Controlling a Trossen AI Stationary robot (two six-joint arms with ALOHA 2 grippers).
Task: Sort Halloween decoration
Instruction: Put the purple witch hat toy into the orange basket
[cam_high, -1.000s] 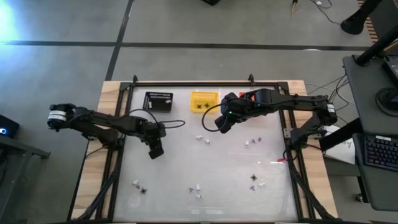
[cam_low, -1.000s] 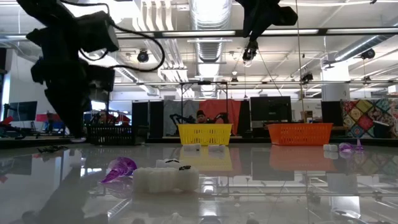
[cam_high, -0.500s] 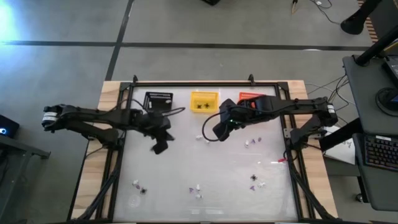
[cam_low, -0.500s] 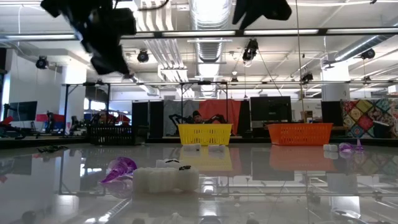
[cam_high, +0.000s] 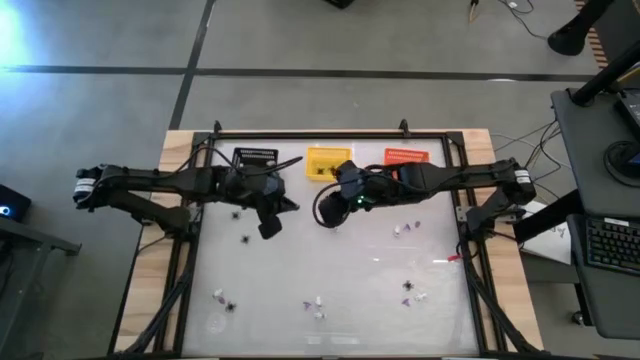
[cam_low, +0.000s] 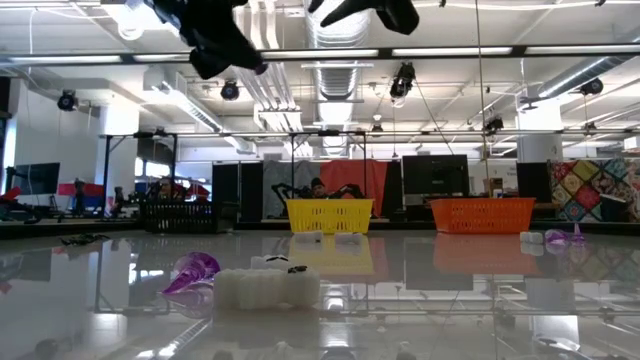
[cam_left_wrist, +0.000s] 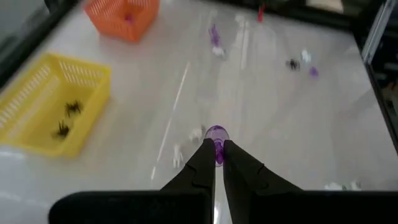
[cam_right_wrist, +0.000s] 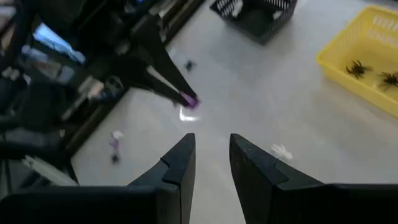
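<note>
My left gripper (cam_left_wrist: 217, 149) hangs above the table's left middle (cam_high: 270, 224), shut on a small purple bit (cam_left_wrist: 216, 134), which the right wrist view also shows as a purple bit (cam_right_wrist: 189, 101). Beside it, toward the middle, my right gripper (cam_right_wrist: 212, 155) is raised (cam_high: 335, 195) and open, with nothing between its fingers. More trinkets lie on the table: a black spider (cam_high: 245, 238), a white bit (cam_high: 322, 220), and purple and white bits (cam_high: 405, 228). Two spiders (cam_left_wrist: 67, 118) lie in the yellow basket (cam_left_wrist: 53, 102). My left gripper pinches the purple bit (cam_left_wrist: 217, 138) between its two fingertips, and the bit sticks out past their free ends. The fingers slant down toward the table's right side. The bit is lifted clear of the table.
Along the far edge stand a black basket (cam_high: 255, 160), the yellow basket (cam_high: 328, 162) and an orange basket (cam_high: 405, 157). More small trinkets lie near the front edge (cam_high: 412, 292), (cam_high: 315, 305), (cam_high: 225, 298). A dark rail (cam_high: 300, 132) frames the table.
My left gripper has risen from the table's left middle with the purple bit and gone a little toward the right and far edges, tipping its fingers up; a black spider stays on the table where it was. My right gripper has gone toward the table's left edge, nearer the left gripper.
</note>
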